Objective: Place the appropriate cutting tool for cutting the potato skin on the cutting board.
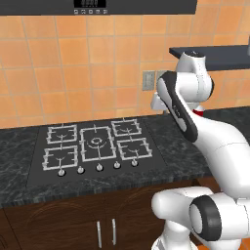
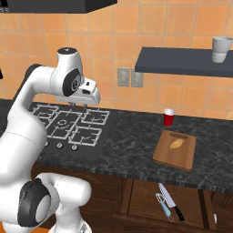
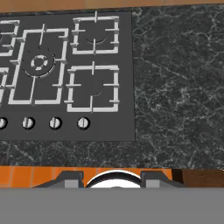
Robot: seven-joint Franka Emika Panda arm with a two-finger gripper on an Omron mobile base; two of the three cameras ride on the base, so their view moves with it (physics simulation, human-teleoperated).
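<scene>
Wooden board: the brown cutting board [image 2: 175,149] lies on the dark marbled counter [image 2: 132,145], far to the right of the stove, close to the counter's front edge.
Potato: the yellowish potato [image 2: 176,144] rests on the upper middle of the board, with bare wood all round it.
Peeler: the peeler [image 2: 164,205], pale head and light-blue handle, sits below the counter's front edge, inside the open brown drawer, lower than the board and slightly to its left.
Knife: a silvery knife [image 2: 171,202] with a dark handle lies just beside the peeler, on its right, both slanting the same way.
Gripper: the gripper [image 2: 78,105] hangs over the back right corner of the gas hob [image 2: 68,125], pointing down; its fingers [image 3: 70,178] hold nothing, but how far apart they stand I cannot tell.
Peeler against gripper: well apart; the peeler is far right of the hand and much lower, with the whole bare stretch of counter between.
Under the hand: the hob's right burners [image 3: 94,87], four of its knobs [image 3: 55,123], and the hob's right edge meeting open marbled counter.
Open room: bare counter runs from the hob's right edge to the board.
Other items: a red cup [image 2: 169,117] stands behind the board near the tiled wall; a white mug [image 2: 221,49] sits on the dark wall shelf [image 2: 182,61] above.
</scene>
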